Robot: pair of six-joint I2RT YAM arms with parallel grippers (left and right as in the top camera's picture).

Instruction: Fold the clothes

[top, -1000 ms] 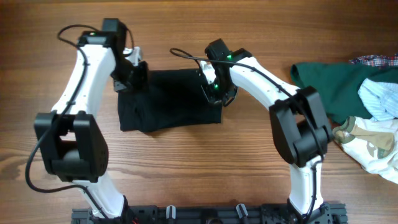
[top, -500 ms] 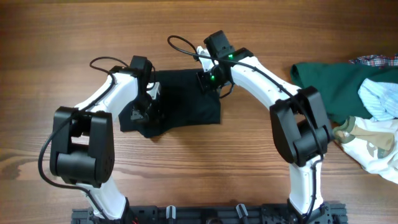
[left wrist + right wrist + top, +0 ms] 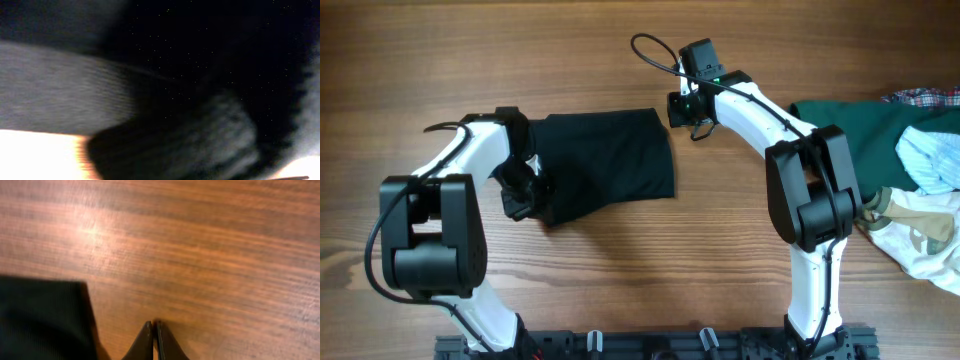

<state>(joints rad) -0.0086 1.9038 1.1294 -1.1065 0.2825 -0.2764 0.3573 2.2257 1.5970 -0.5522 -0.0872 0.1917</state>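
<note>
Change vs. one second ago: both arms were over the upper corners of the black polo shirt [image 3: 605, 160]. The right pincer [image 3: 682, 107] has since come off the shirt and sits just beyond its upper right corner, over bare desk [image 3: 620, 280]. The left arm has swung down, so the left pincer [image 3: 523, 190] is now at the shirt's left edge, a dark lump over the fabric. The shirt reads narrower on that side than before, and its outline is skewed, with the lower left corner drooping. The right edge is about where it was.

Shirt position: folded into a rough rectangle, flat on the desk between the two arms. The heap of other garments lies well to its right: dark green [image 3: 845, 135], pale striped [image 3: 930, 160], cream with a print [image 3: 920, 235]. None of them touches the shirt.

Pincers:
- Right: clenched, empty.
- Left: clenched. Cannot tell whether fabric is pinched in it.

View notes:
- Right wrist: the two fingers of the right pincer [image 3: 153, 339] meet in a closed point over wood grain [image 3: 200, 240]. One corner of the shirt [image 3: 42, 320] lies to their left, apart from them. The overhead view also shows that gap.
- Left wrist: almost wholly blurred black fabric [image 3: 200, 60], very close, with a bright strip of desk [image 3: 35, 155] at the lower left. The fingers cannot be made out.
- Overhead only: the garment heap and the shirt's full outline.
</note>
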